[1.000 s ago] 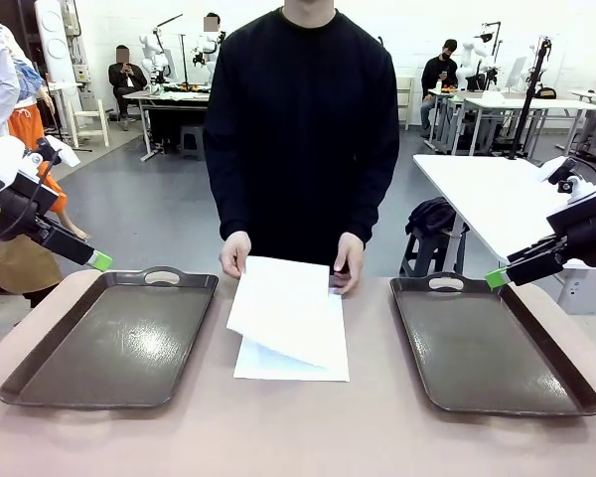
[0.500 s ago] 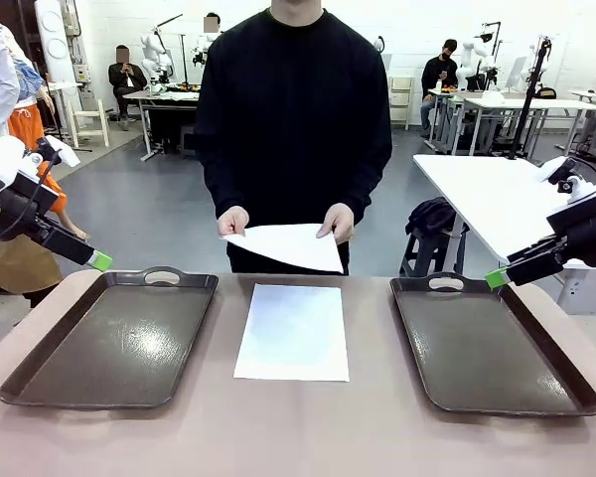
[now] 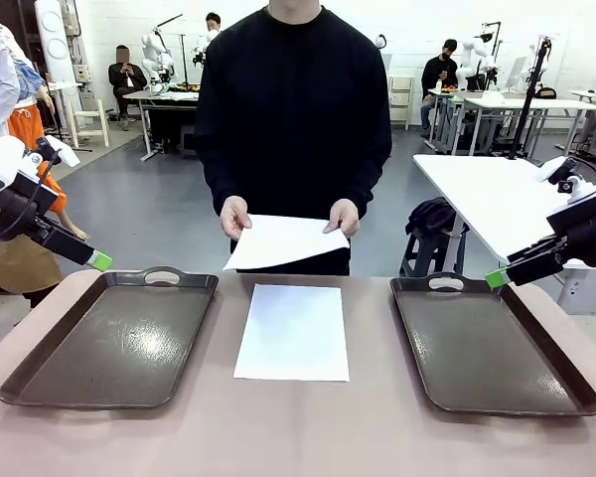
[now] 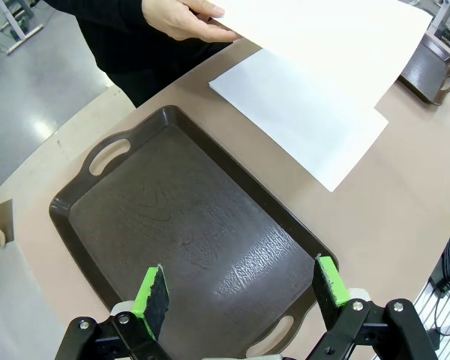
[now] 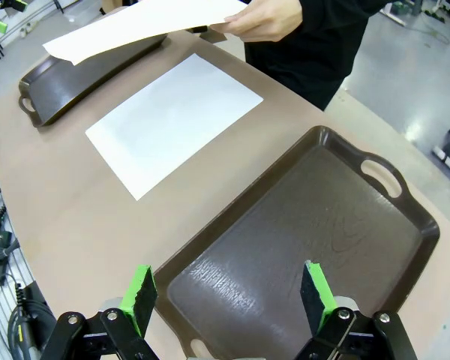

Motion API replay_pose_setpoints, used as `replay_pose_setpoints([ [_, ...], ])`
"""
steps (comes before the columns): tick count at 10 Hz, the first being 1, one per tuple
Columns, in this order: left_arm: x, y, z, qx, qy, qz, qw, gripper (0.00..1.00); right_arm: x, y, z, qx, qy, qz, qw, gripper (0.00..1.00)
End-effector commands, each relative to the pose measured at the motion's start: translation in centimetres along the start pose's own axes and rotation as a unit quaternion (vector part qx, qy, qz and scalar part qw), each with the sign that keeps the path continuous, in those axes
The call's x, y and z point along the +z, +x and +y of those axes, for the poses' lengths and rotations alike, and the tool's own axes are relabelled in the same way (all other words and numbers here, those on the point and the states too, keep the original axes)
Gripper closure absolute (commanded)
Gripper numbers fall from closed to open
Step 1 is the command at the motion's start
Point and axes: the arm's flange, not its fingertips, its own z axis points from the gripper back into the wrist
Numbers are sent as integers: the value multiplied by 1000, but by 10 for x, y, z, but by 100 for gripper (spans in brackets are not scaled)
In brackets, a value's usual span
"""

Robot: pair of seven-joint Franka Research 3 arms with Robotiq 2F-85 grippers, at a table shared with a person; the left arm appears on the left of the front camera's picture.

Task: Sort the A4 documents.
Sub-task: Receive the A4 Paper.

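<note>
Two thin white rectangular A4 sheets of paper show in the front view. The flat sheet (image 3: 293, 333) lies on the beige tabletop (image 3: 298, 427) between the dark brown handled left tray (image 3: 119, 343) and its twin, the right tray (image 3: 487, 343), touching neither. The held sheet (image 3: 283, 240) hangs over the table's far edge, pinched by the person's hands (image 3: 235, 216) and drooping toward the robot. A second ago it was only half peeled off the flat one, with the hands down at the table edge; it now sits at waist height. The black, green-padded left gripper (image 3: 97, 260) and right gripper (image 3: 495, 278) hover near the far outer corners of their trays, unmoved since then.

From the left wrist, the left gripper (image 4: 240, 270) stands spread wide with nothing between its fingers, above the near end of the left tray (image 4: 172, 217). Beyond lies the flat sheet (image 4: 300, 124), partly covered by the held sheet (image 4: 330, 37), gripped by one of the person's hands (image 4: 184, 19).

From the right wrist, the right gripper (image 5: 226, 274) is likewise released and empty over the right tray (image 5: 307, 225). The flat sheet (image 5: 172, 120) lies just beside that tray, with the held sheet (image 5: 142, 22) above it.
</note>
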Motion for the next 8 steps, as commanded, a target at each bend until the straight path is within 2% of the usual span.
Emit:
replay_pose_setpoints([
  [1,-1,0,1,2,-3,-3,1000,0,-2,-1,-1,1,7,-5,1000,0],
  [8,-1,0,1,2,-3,-3,1000,0,-2,-1,-1,1,7,-5,1000,0],
])
